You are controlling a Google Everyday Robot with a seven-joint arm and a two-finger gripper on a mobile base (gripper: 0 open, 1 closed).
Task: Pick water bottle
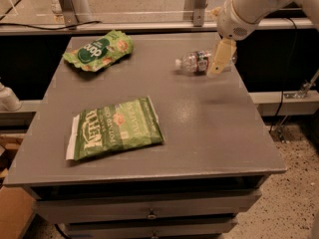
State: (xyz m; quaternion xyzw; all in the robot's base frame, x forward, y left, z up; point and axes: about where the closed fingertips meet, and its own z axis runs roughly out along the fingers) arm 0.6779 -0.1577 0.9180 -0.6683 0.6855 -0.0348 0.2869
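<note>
**Gripper at the bottle's base end, far right corner**

Here's the grey counter [209, 133], matte and smooth. Near the front left corner lies the big chip bag [115, 128], flat green crinkly foil. By the far left corner sits a smaller green bag [98, 50], glossy and puffed. The white, rounded arm [249, 6] reaches over the far right corner, and the gripper [221, 59] hangs near the right edge. Open or closed, I cannot tell.

The water bottle [197, 62] lies on its side to the gripper's left. It's clear ribbed plastic, long axis along the far edge, white cap pointing left, base end at the gripper. My read: the grasp must cross that axis, and the round bottle may roll.
</note>
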